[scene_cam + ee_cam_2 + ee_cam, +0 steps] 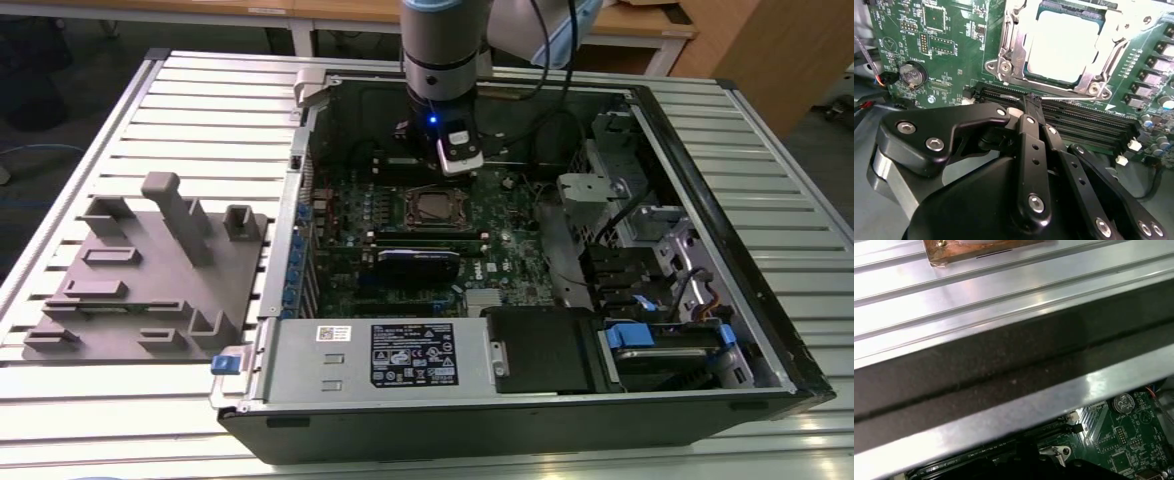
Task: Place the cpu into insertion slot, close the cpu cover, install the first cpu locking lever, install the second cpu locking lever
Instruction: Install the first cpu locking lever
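The cpu, a pale silver square, lies in the insertion slot on the green board. The cpu cover, a silvery frame, lies flat around it. A thin silvery locking lever runs along the socket's edge beside the black memory slots. My gripper is shut, and its black fingertips meet right at this lever; I cannot tell whether they pinch it or only touch it. In the exterior view the gripper hangs inside the open computer case, just behind the socket.
Black memory slots lie directly under the fingers. A coin cell sits on the board. A black card, a power supply and drive bays with cables crowd the case. A grey fixture stands on the slatted table.
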`<state>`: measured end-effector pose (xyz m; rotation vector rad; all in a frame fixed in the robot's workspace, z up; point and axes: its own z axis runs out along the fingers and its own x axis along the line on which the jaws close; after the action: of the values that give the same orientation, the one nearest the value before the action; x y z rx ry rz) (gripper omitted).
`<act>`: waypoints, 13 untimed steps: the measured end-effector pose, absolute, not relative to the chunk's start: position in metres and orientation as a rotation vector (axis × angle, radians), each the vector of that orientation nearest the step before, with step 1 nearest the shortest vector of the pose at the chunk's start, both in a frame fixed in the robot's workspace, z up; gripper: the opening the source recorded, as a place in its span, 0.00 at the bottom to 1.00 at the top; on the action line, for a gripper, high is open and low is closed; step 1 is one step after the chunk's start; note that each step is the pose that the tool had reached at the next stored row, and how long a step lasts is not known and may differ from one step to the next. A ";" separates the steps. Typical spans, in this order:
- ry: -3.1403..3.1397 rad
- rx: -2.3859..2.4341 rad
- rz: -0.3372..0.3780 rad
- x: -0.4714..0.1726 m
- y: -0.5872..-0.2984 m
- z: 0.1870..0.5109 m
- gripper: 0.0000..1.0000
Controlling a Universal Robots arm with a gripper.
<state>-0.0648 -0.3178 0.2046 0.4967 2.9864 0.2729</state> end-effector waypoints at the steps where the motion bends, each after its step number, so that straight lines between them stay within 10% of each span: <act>1: 2.984 0.497 0.273 -0.065 -0.318 0.204 0.10; 13: 2.955 0.609 0.265 -0.068 -0.316 0.203 0.10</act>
<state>-0.0683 -0.3163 0.2026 0.6095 2.9555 0.2648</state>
